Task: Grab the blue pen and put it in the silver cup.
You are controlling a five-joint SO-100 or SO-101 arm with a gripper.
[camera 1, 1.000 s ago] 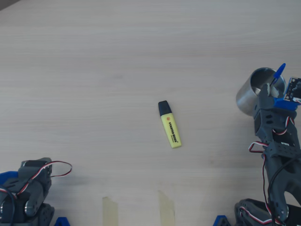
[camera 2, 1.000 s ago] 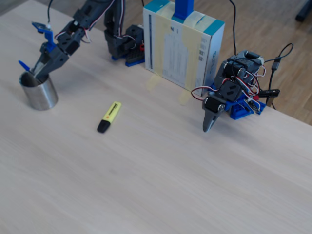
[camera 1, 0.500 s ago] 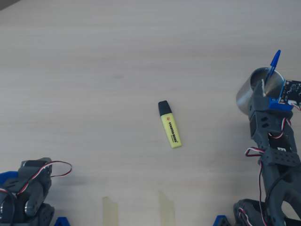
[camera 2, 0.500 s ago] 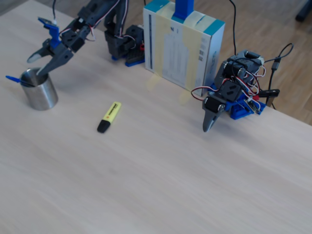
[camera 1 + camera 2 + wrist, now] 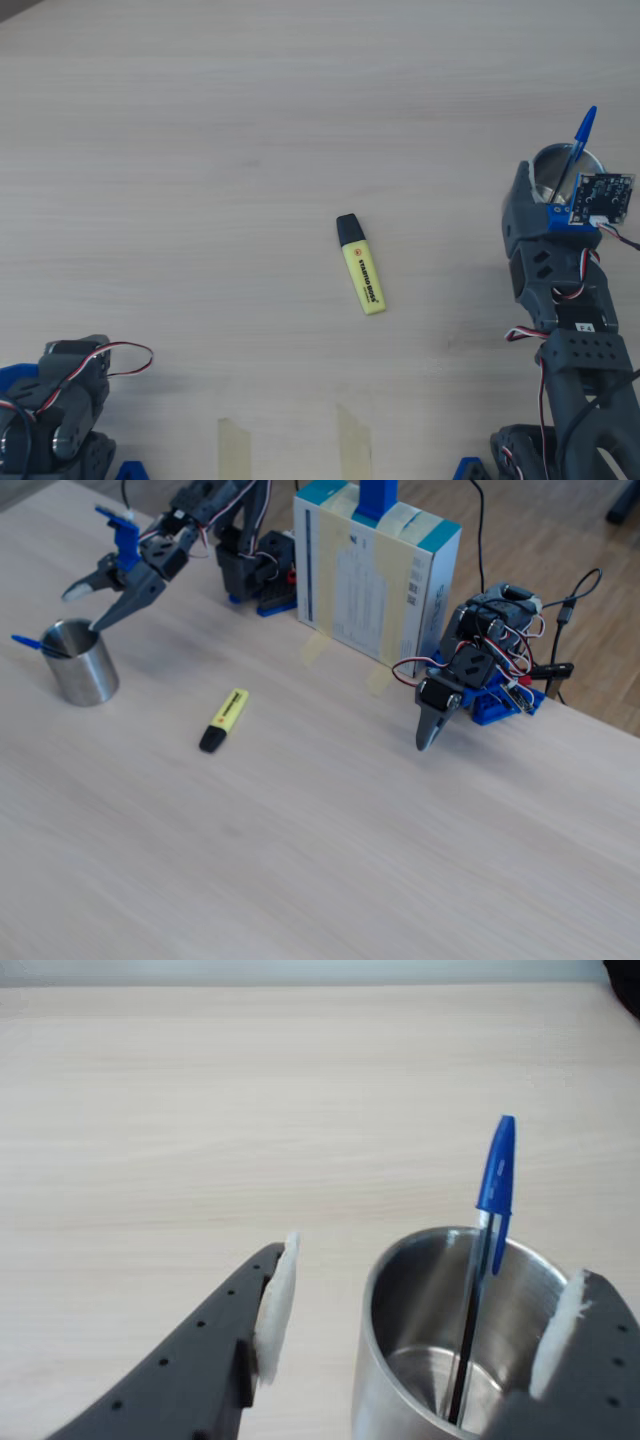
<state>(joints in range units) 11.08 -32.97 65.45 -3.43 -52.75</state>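
Observation:
The silver cup (image 5: 85, 675) stands at the left of the fixed view and at the right edge of the overhead view (image 5: 548, 158). The blue pen (image 5: 495, 1175) stands inside it, leaning on the rim with its blue cap sticking out (image 5: 583, 128) (image 5: 28, 643). My gripper (image 5: 82, 610) hangs open just above and behind the cup, holding nothing. In the wrist view the gripper (image 5: 435, 1260) straddles the cup (image 5: 400, 1290), with one white-padded finger (image 5: 275, 1305) to its left and the other at the right edge. In the overhead view the gripper (image 5: 555, 180) partly covers the cup.
A yellow highlighter (image 5: 362, 277) with a black cap lies mid-table (image 5: 224, 720). A second arm (image 5: 470, 670) rests folded near the table edge (image 5: 55, 410). A tall cardboard box (image 5: 375, 575) stands between the two arm bases. Tape strips (image 5: 235, 445) mark the near edge.
The gripper let go of the pen, opened, and lifted up and back from the cup. The pen tipped over to lean on the cup's rim.

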